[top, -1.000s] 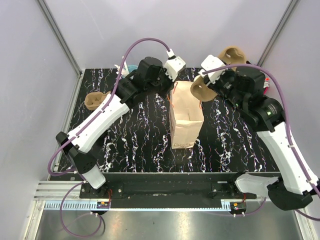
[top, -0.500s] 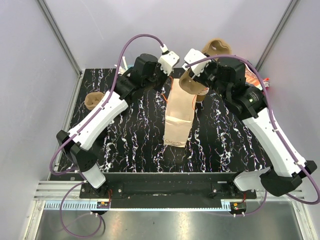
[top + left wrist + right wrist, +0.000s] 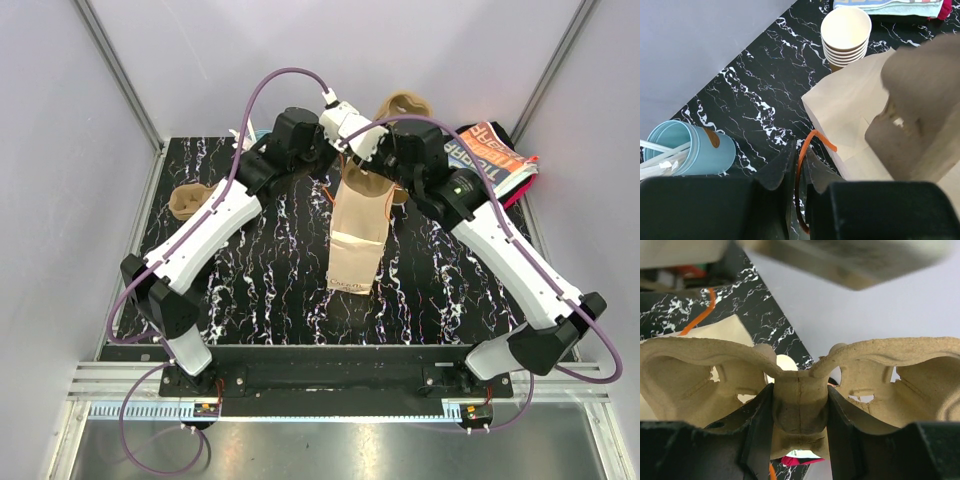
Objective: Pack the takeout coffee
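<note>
The brown paper bag (image 3: 355, 235) stands mid-table, leaning, and also shows in the left wrist view (image 3: 850, 107). My left gripper (image 3: 343, 152) (image 3: 800, 150) is shut on the bag's orange handle (image 3: 812, 140). My right gripper (image 3: 388, 130) (image 3: 799, 410) is shut on the middle of a brown pulp cup carrier (image 3: 800, 400) and holds it above the bag's far top edge (image 3: 404, 103). No single brown coffee cup shows in any view. A stack of nested brown cups (image 3: 846, 32) stands just behind the bag.
A second pulp carrier (image 3: 190, 200) lies at the left edge. A light-blue cup with white utensils (image 3: 687, 150) stands far left. An orange and white cloth (image 3: 495, 150) lies far right. Grey walls close the table's sides and back.
My right arm has swung left with the carrier, from just right of the bag to over the bag's top. The bag has tilted and shifted slightly left. My left gripper has stayed on the handle.
</note>
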Controlling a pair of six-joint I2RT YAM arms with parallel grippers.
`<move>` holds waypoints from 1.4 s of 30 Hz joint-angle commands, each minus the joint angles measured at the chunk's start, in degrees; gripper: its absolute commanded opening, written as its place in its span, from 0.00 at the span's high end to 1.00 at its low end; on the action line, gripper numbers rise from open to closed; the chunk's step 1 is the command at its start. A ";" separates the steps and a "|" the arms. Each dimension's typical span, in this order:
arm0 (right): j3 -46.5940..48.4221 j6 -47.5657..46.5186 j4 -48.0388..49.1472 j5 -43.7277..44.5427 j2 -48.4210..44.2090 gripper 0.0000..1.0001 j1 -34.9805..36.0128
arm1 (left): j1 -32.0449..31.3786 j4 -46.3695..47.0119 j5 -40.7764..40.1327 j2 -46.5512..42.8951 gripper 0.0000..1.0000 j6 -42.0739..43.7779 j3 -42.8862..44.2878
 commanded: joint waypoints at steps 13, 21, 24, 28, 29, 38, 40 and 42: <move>-6.32 -2.11 -4.46 2.44 0.65 0.77 6.45 | 1.52 8.11 -2.10 -5.88 0.85 -2.17 -6.86; -5.62 -1.06 -11.85 2.80 1.88 0.78 9.79 | 2.22 10.31 -2.63 -7.82 0.84 -2.52 -10.21; -5.36 -0.09 -13.52 2.18 2.67 0.78 10.05 | 2.40 10.75 -2.54 -8.26 0.84 -2.70 -10.82; -5.01 0.79 -15.80 1.22 3.90 0.78 10.23 | 2.66 11.71 -2.37 -9.14 0.84 -2.79 -12.05; -4.83 1.23 -16.16 0.78 4.34 0.78 10.14 | 2.66 11.89 -2.37 -9.14 0.84 -2.79 -12.32; -1.67 3.25 -19.94 -3.09 7.59 0.78 10.14 | 2.92 13.29 -2.11 -10.90 0.84 -3.14 -14.95; -0.62 3.69 -20.90 -4.23 8.47 0.78 10.14 | 2.92 13.65 -1.93 -11.60 0.83 -3.40 -15.66; -0.26 4.31 -21.52 -5.55 8.91 0.78 10.06 | 3.01 13.91 -1.67 -11.78 0.83 -3.32 -16.18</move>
